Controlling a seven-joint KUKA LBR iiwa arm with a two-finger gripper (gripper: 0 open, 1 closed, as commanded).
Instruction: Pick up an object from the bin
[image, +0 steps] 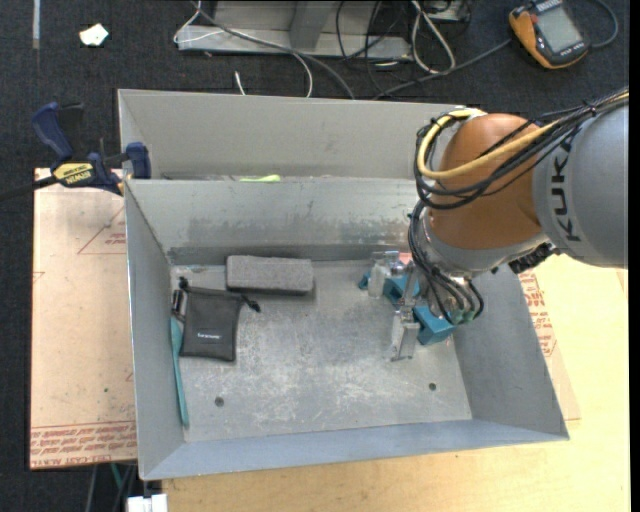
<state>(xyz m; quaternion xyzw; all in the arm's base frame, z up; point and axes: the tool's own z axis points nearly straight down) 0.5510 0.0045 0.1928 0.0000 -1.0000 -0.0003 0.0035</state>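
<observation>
Nearest, the front wall of the grey metal bin (300, 440), sloping down to a scuffed floor. Bare floor across the front and middle.

Along the left wall, a thin teal strip (181, 380), lying lengthwise from the near corner toward the back. Just right of its far end, a dark grey pouch (210, 330) with a short black strap at its far corner, flat on the floor.

Across in the right half, at about the same depth, the pincer (404, 345), pointing down from blue mounts over bare floor, close to it or on it. Cannot tell whether spread or pressed together.

Further back, against the foot of the rear wall on the left, a long grey foam block (268, 274), lying flat just behind the pouch. At the same depth on the right, a small pale-blue and pink thing (383, 280), partly tucked behind the pincer's mount and the nearest loose item to it; kind not clear. Well apart from the block, bare floor between.

Above and behind, the arm (490, 190) with its orange cover and looped yellow and black cables, reaching in from the right over the rear right corner.
</observation>
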